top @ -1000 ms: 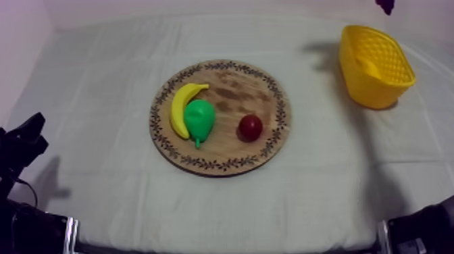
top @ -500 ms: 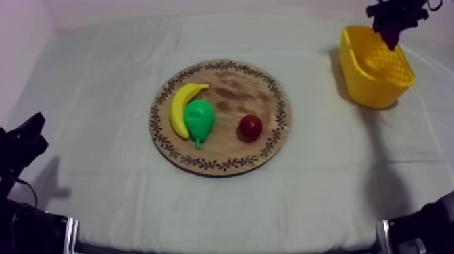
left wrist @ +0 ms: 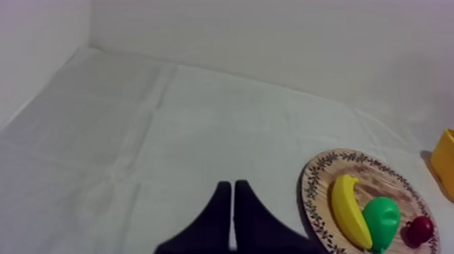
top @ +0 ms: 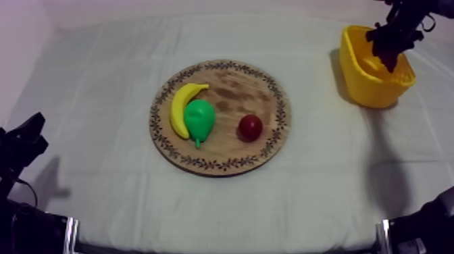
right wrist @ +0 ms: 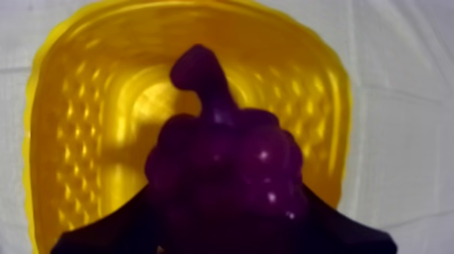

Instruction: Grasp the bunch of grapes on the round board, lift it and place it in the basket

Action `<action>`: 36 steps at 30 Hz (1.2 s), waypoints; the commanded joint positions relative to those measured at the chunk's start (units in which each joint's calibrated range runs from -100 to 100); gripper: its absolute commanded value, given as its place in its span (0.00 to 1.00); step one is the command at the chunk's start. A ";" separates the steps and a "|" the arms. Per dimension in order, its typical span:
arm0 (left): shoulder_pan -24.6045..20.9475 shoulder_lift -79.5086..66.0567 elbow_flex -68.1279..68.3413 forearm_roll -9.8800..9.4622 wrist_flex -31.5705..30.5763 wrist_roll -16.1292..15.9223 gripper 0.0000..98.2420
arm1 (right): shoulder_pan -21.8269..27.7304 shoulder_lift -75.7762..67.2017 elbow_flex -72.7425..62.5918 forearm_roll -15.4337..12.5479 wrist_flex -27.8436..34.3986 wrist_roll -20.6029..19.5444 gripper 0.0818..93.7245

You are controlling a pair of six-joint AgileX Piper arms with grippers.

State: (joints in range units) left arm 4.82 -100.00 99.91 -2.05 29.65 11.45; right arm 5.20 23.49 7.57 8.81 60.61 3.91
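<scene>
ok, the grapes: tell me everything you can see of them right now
The bunch of grapes is dark purple and glossy like plastic: a cluster of rounded beads with a thick curved stem at one end. It is off the board, held in the right gripper, whose black fingers close on it from both sides. It hangs over the open yellow basket, stem pointing away from the gripper. I cannot tell whether it touches the basket's floor.

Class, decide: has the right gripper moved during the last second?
Yes: holding the bunch of grapes, the right gripper has come down over the yellow basket.
</scene>
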 commanded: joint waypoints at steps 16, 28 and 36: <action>0.00 0.00 -0.02 -0.02 0.01 0.00 0.00 | 0.10 -1.78 0.03 -0.37 -1.99 0.65 0.51; 0.00 0.00 -0.02 -0.02 0.01 0.00 0.00 | 0.89 -15.27 8.34 -0.08 -8.11 1.43 0.41; 0.00 0.00 -0.02 -0.02 0.01 0.00 0.00 | 0.59 -25.51 19.25 1.15 -14.57 0.73 0.40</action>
State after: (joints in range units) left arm 4.82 -100.00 99.91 -2.05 29.65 11.45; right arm 5.84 0.34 24.06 9.69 47.07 4.76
